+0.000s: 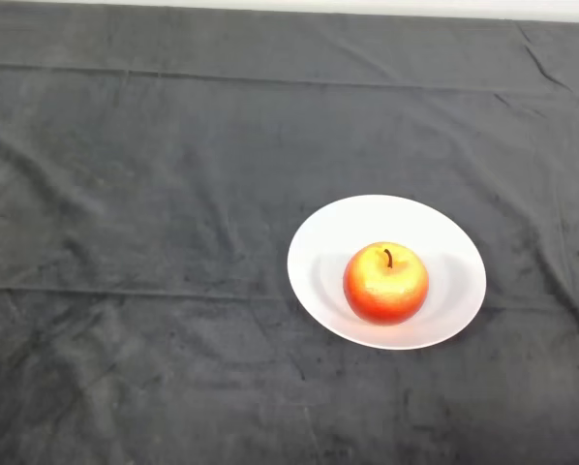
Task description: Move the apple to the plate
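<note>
dark creased cloth (154,194), covering the table

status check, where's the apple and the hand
Hand out of view. Apple upright on the white plate. Nothing else on the dark cloth.

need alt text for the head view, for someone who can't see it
A red and yellow apple sits stem up on a white plate, right of centre on a table covered with a wrinkled dark cloth. No part of the robot is in the picture.
</note>
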{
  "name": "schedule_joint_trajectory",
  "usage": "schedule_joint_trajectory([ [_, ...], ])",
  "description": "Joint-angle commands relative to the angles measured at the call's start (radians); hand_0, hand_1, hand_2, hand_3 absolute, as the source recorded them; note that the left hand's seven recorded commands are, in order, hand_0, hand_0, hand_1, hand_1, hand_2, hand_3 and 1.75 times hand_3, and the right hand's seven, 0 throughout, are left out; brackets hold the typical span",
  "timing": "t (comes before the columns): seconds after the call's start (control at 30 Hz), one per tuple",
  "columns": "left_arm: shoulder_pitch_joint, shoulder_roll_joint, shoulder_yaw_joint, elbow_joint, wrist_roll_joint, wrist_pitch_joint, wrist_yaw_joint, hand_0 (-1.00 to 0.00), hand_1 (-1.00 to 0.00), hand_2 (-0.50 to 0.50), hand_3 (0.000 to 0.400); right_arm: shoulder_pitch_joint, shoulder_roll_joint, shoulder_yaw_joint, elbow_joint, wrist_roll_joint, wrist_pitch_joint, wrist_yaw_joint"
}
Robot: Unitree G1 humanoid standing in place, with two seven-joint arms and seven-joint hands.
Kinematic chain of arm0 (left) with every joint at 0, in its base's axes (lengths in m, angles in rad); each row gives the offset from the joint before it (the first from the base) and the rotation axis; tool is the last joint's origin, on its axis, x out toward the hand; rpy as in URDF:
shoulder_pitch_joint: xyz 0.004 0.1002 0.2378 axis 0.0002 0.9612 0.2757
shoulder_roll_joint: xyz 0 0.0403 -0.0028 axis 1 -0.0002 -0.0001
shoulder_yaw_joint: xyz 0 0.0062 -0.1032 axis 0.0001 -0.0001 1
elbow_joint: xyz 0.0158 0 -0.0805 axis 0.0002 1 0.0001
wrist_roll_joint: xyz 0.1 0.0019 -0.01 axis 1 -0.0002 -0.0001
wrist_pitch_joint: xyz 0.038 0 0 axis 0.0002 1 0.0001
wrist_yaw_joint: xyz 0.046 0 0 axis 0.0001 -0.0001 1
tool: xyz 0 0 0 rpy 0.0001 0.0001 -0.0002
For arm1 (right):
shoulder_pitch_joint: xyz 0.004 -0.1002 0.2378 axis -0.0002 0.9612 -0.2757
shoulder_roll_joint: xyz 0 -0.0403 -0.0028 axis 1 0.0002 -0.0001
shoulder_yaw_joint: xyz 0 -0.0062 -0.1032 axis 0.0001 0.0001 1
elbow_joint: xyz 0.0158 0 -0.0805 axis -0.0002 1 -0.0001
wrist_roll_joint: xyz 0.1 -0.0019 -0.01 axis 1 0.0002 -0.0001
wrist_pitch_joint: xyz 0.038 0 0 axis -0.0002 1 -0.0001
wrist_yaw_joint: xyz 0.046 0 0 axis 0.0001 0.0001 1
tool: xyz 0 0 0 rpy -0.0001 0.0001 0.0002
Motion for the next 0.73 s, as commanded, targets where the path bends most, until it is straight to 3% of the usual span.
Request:
schedule_joint_trajectory([
  [0.03, -0.032, -0.023, 0.036, -0.012, 0.009, 0.012, -0.007, 0.0, 0.0, 0.0, 0.0, -0.02, -0.002, -0.0099, -0.016, 0.0162, -0.007, -0.0068],
  [0.73, -0.035, -0.036, 0.055, -0.037, 0.031, 0.031, -0.006, 0.0, 0.0, 0.0, 0.0, -0.019, -0.002, -0.0097, -0.017, 0.0164, -0.007, -0.0073],
])
